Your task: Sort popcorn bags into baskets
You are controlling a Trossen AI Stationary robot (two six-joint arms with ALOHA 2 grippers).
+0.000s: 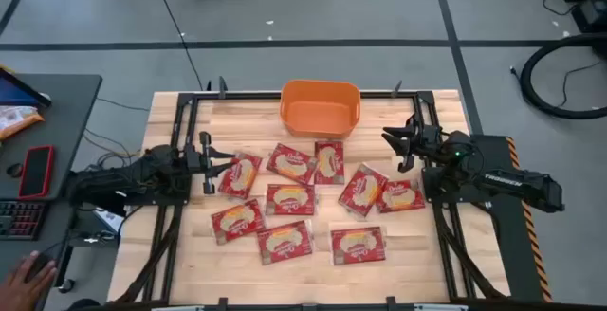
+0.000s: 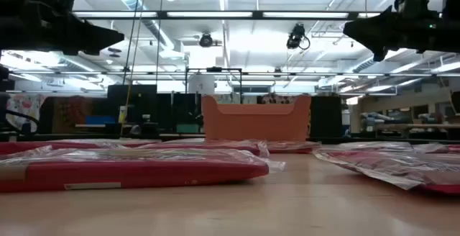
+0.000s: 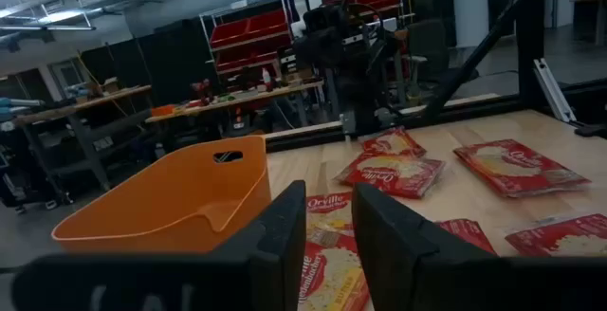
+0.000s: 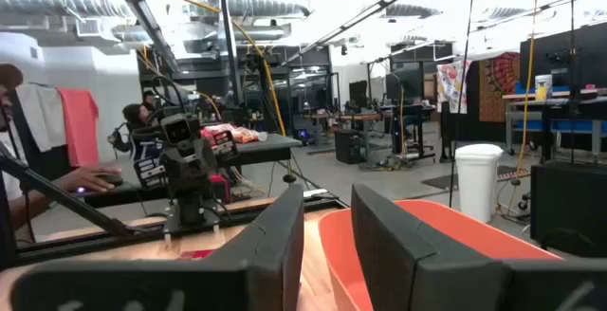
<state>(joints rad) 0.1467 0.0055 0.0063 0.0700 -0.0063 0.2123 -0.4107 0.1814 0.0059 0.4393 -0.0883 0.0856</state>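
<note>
Flat red popcorn bags (image 1: 290, 199) litter the wooden table (image 1: 427, 254) before the smooth orange plastic bin (image 1: 321, 107) — left gripper (image 1: 211, 163) and right gripper (image 1: 398, 144) hover, fingers spread, holding nothing

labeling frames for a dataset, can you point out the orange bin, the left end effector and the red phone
orange bin (image 1: 321, 121): high view, on its bare inner floor.
left end effector (image 1: 210, 163): high view, midway between its fingertips, over a popcorn bag's edge.
red phone (image 1: 37, 171): high view, middle of its face, on the side desk.

basket (image 1: 321, 108) at table's (image 1: 436, 254) far edge, popcorn bags (image 1: 290, 198) spread before it, between both arms
</note>
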